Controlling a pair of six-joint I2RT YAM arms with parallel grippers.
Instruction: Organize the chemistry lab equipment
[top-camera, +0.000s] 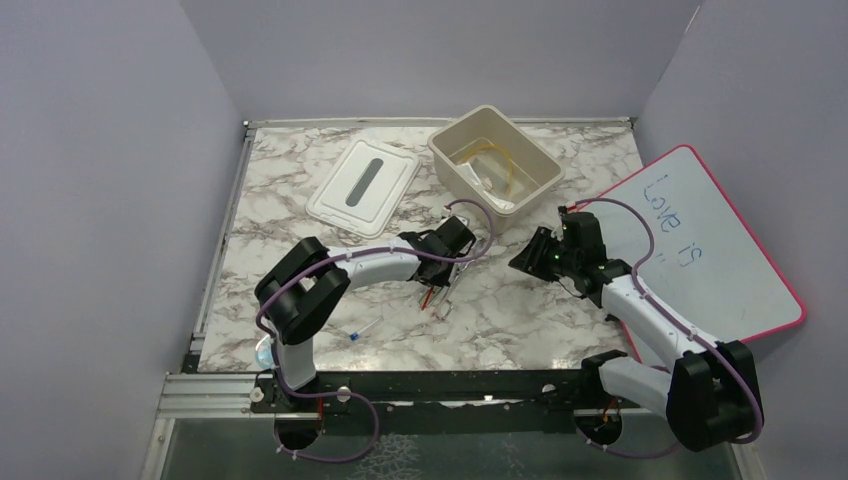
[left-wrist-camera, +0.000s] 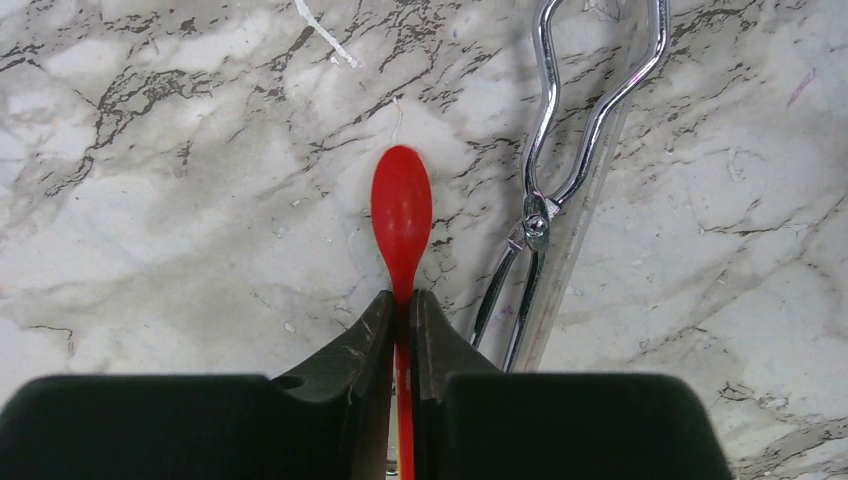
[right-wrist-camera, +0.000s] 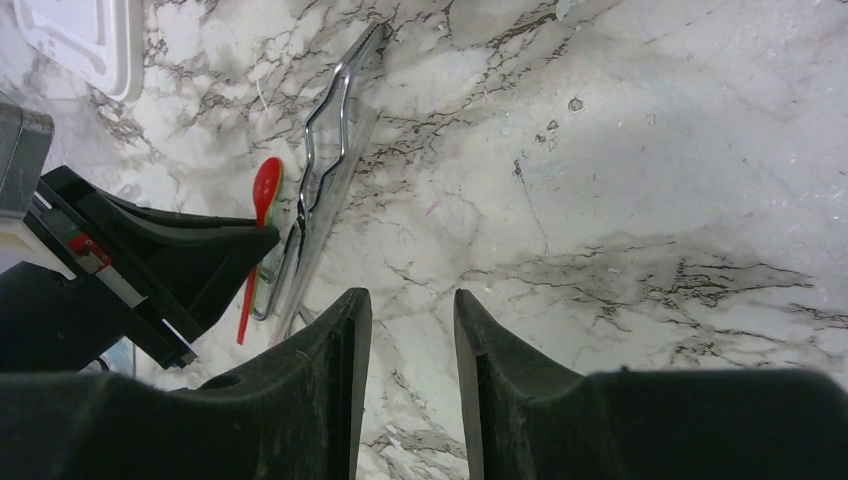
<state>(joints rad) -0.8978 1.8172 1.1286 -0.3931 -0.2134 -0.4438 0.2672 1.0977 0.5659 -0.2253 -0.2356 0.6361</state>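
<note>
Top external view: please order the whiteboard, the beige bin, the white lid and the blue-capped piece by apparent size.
1. whiteboard
2. beige bin and white lid: about alike, not ranked
3. blue-capped piece: clearly smallest

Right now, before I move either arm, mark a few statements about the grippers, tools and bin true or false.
1. The left gripper is shut on the red-bulbed dropper. True.
2. The right gripper holds the thin chrome metal tongs. False: its jaws are open and empty; the tongs lie on the marble table.
3. The amber rubber tubing coil lies inside the beige rectangular plastic bin. True.
4. The flat white plastic lid covers the bin. False: it lies on the table, left of the bin.
</note>
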